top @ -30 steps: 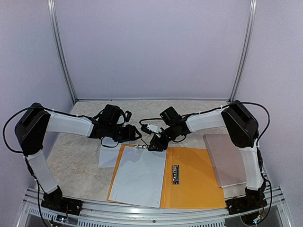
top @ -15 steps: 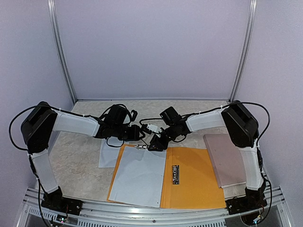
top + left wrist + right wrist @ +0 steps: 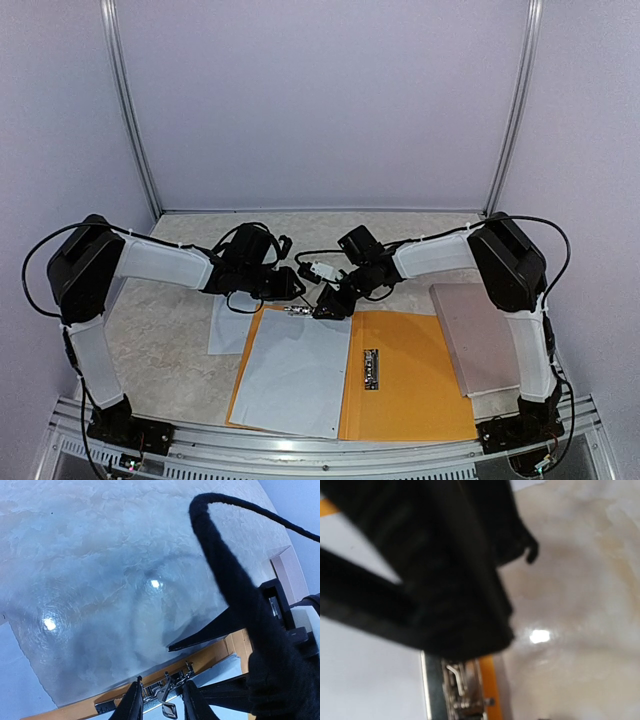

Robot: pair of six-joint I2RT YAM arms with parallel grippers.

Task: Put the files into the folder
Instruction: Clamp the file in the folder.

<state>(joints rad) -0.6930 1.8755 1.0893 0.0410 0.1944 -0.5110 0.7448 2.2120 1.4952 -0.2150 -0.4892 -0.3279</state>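
The orange-yellow folder [image 3: 410,375] lies open at the table's near middle. One white file sheet [image 3: 295,370] lies on its left half, and another sheet [image 3: 228,325] sticks out from under it on the left. The metal clip [image 3: 297,311] sits at the folder's far edge. My left gripper [image 3: 293,293] hangs over the clip. In the left wrist view, the left gripper [image 3: 162,705] is open with the clip [image 3: 167,692] between its fingers. My right gripper [image 3: 326,306] is just right of the clip, and its two fingers [image 3: 210,630] show apart. The right wrist view is mostly blocked by black but shows the clip [image 3: 457,690].
A pinkish-brown flat board [image 3: 480,335] lies to the right of the folder, under the right arm. The two grippers are very close together over the folder's far edge. The marbled tabletop [image 3: 160,330] shows to the left, with enclosure walls all round.
My left arm has swung a little to the right, which brings its gripper closer over the clip. The right arm, the folder and the sheets have not moved.
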